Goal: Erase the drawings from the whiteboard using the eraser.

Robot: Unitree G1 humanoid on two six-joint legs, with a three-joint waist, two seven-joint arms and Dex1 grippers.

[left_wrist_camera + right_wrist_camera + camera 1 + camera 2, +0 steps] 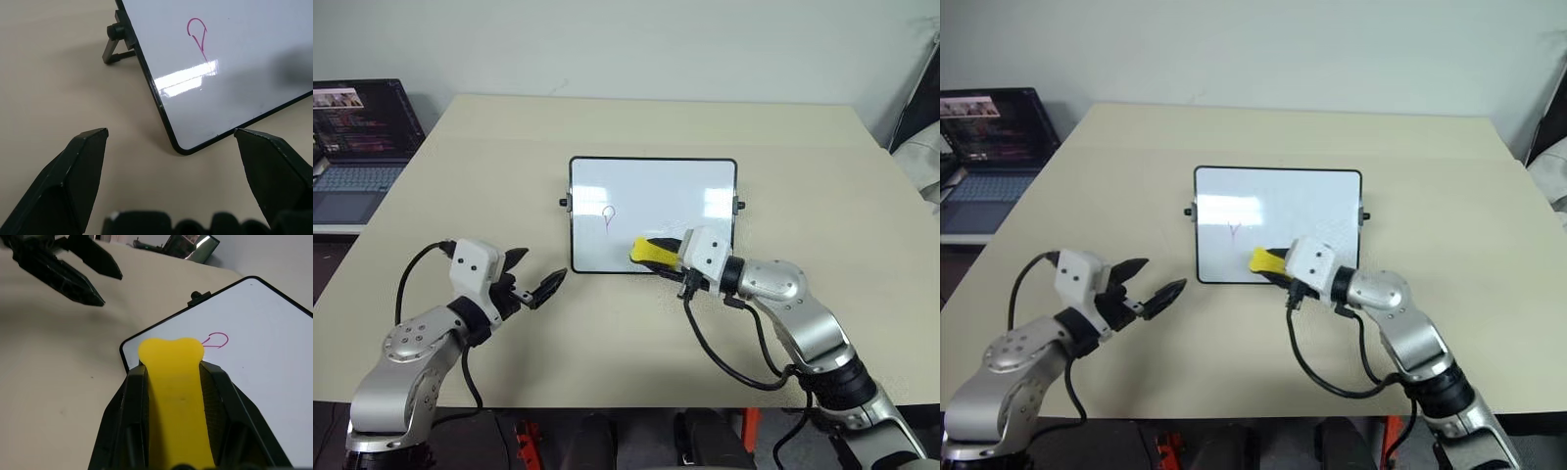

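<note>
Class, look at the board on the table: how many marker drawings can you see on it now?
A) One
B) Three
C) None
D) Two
A: the whiteboard shows a single red-purple loop drawing; the rest of its visible white surface is bare, with the right gripper holding the yellow eraser over its lower edge, just beside the loop.

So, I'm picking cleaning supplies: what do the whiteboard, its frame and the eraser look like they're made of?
The whiteboard looks like a glossy coated panel: it mirrors bright glare streaks. Its frame seems to be black plastic, smooth with rounded corners. The eraser, shut in the right hand, looks like matte yellow foam or soft plastic; which one cannot be told.
</note>
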